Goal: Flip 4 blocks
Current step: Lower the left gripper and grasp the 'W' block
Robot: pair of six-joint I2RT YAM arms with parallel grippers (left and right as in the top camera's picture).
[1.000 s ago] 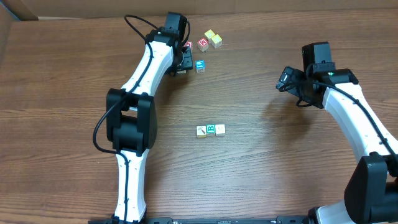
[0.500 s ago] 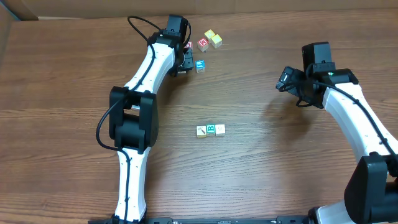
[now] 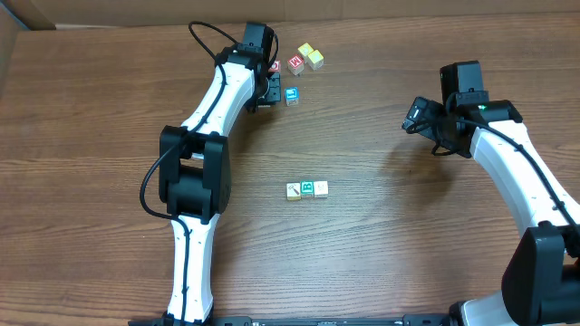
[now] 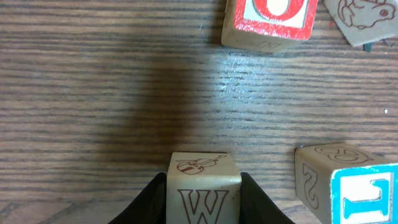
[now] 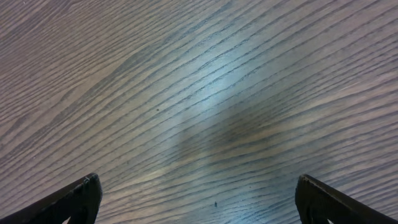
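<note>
A robotics lab bench, by the look — two white arms (image 3: 217,100) mounted at a wood-grain table (image 3: 91,181).

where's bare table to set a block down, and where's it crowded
Bare table between the three-block row and the right gripper, and left of the left arm. Crowded at top: loose blocks beside the left gripper on the W block.

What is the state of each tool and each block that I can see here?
Left tool: shut on the pale wooden cube printed W.
Right tool: open, holding nothing.
Row of three pale wooden cubes: lying side by side on the brown wooden table, ungripped.
Red-faced wooden cube: on the table, ungripped.
Blue-faced wooden cube: on the table, ungripped.
</note>
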